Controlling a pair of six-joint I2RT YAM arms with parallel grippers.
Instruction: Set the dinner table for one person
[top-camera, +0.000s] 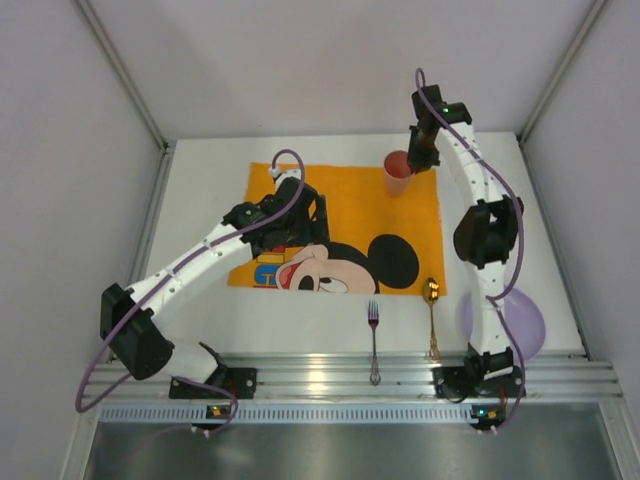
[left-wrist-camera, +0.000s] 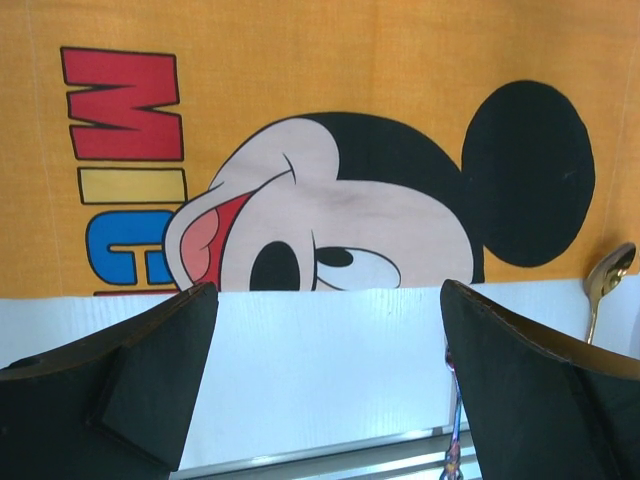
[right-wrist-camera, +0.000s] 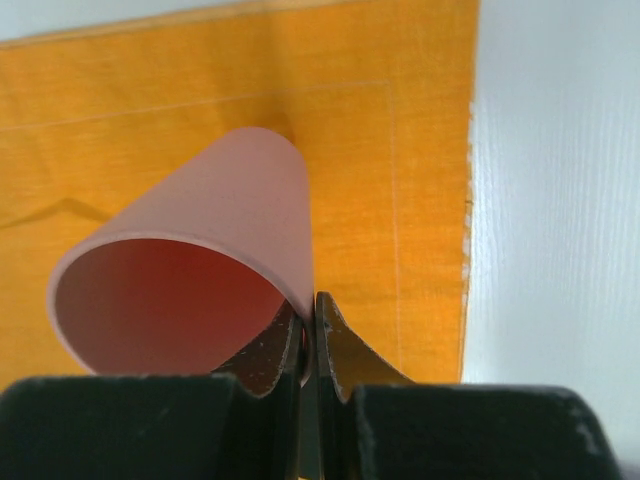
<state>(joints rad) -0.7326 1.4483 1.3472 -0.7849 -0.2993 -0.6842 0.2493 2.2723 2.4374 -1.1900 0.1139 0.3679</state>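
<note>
Tabletop (top-camera: 205, 190) was plain white. Placemat (top-camera: 340, 200) orange, printed with a black-eared Mickey face and red, yellow, blue letters. Cup (top-camera: 397, 172) showed pink, redder inside. Spoon (top-camera: 432, 312) gold; fork (top-camera: 374, 340) silvery with purplish tint. Plate (top-camera: 525, 325) was pale lilac.

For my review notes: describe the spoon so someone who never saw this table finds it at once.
Find the orange Mickey Mouse placemat on the white table. Along its near edge lie two utensils. The spoon is the right one, gold with a rounded bowl, not pronged like the fork.
</note>
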